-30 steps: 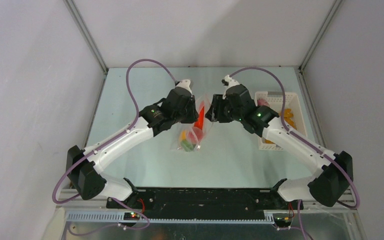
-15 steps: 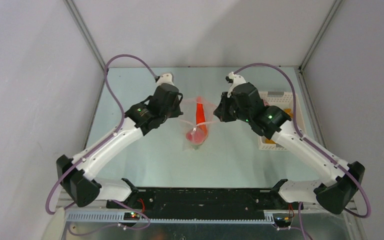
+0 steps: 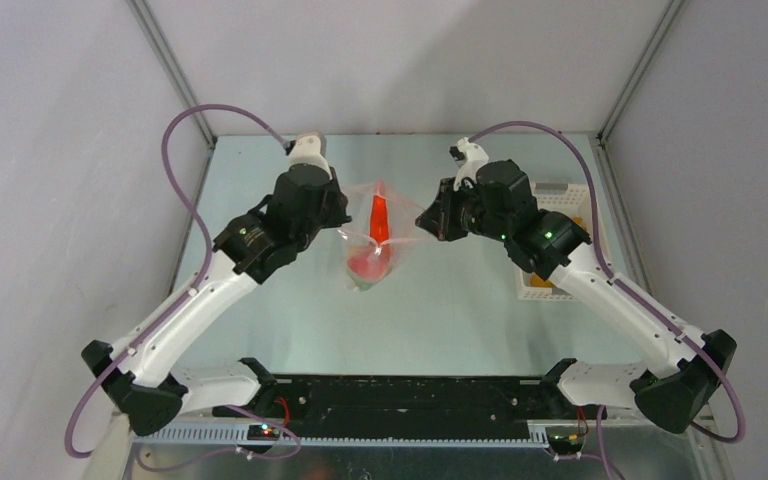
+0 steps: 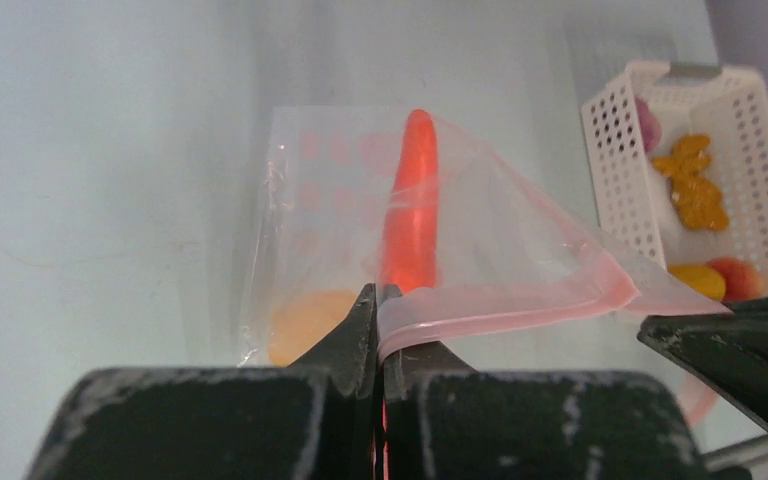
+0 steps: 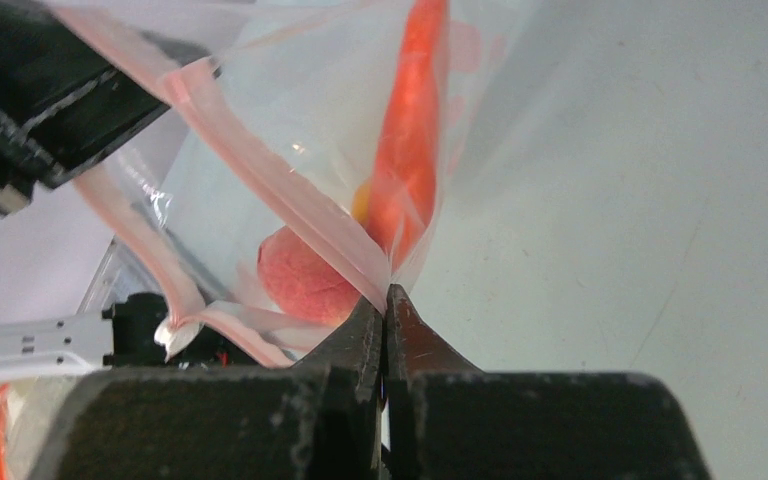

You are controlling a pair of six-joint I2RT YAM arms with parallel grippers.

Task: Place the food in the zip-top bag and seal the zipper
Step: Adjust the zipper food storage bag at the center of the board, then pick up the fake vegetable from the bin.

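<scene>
Grip first: your left gripper [image 4: 377,300] is pinched tight on the left end of the pale pink zipper [image 4: 520,312], with only that strip between its closed jaws. Your right gripper [image 5: 388,297] is clamped the same way on the right end of the zipper, at the corner of the zip-top bag [image 4: 310,200]. The bag is stretched between your two grippers over the middle of the table [image 3: 460,320], and its clear body falls away from the held edge. You cannot tell whether its bottom touches the table. From the right wrist you can see two pink strips running apart from each other, so the mouth is not closed along that stretch. Inside the bag you can count four pieces. One is a long orange-red carrot [image 4: 412,200] lying along the bag with one end close to the zipper. One is a red round piece [image 5: 305,280] deeper in, beside the carrot. The third is a yellow-orange piece [image 4: 305,325] on the left side, just beyond your left fingertips. The fourth is a green piece at the bottom, below the red round one. Out to the right, well apart from the bag and partly under your right arm in the top view, stands one white slotted basket [image 4: 610,170]. It holds four pieces you can make out: a pinkish-red piece [image 4: 647,115], an orange knobbly piece [image 4: 698,185], a yellow piece [image 4: 700,280] and a red-orange piece [image 4: 742,278].
</scene>
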